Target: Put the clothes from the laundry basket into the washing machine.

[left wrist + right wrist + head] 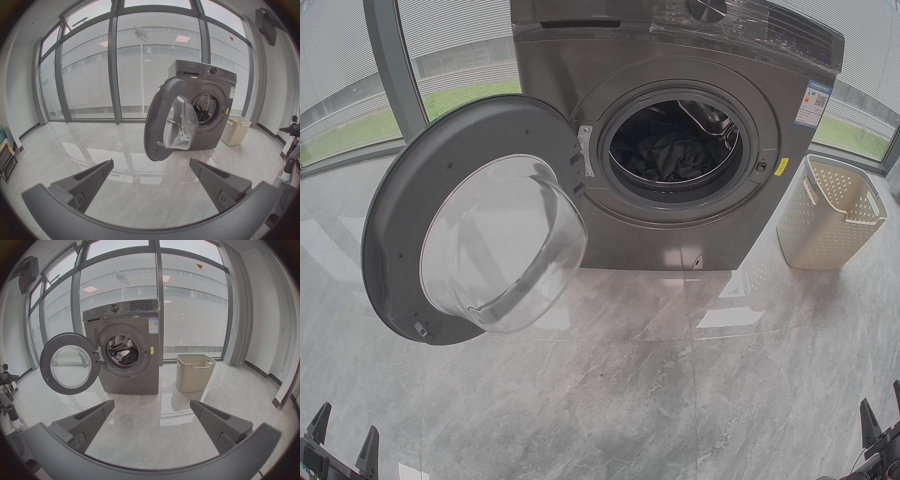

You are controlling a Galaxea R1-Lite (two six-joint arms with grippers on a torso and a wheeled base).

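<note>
A grey front-loading washing machine (675,62) stands ahead with its round door (469,219) swung wide open to the left. Dark clothes (669,156) lie inside the drum. A cream perforated laundry basket (831,212) stands on the floor right of the machine; its inside looks bare. The machine (125,343) and basket (193,372) show across the floor in the right wrist view, the machine (206,103) and basket (236,129) likewise in the left. My left gripper (151,164) and right gripper (152,404) are open, holding nothing, low and well back from the machine.
Polished grey marble floor (612,387) stretches between me and the machine. Floor-to-ceiling windows (456,62) stand behind it. The open door juts out over the floor on the left side.
</note>
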